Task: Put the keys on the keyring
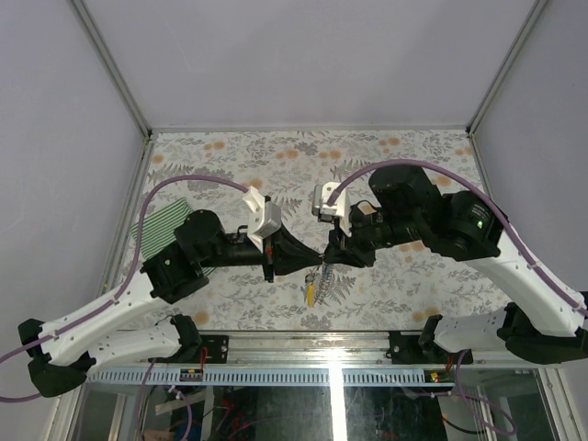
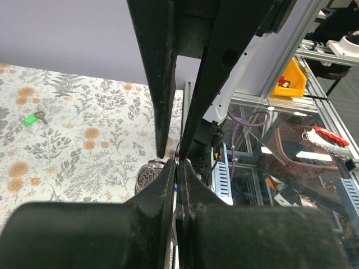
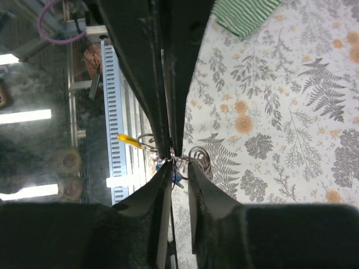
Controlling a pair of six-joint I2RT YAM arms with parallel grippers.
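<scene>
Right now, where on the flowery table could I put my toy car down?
The far strip of the table along the back wall is bare. Crowded: the middle, where the left gripper and right gripper meet at the keyring, and the left edge with the striped cloth.

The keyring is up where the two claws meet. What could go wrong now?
1. The left gripper seems to pinch the keyring only at its fingertips, so the chain and its yellow tag could slip free.
2. The right gripper has its jaws slightly apart by the blue key, which might fall before it is threaded.
3. The green key lies far off to the side, so fetching it means letting something go.
</scene>
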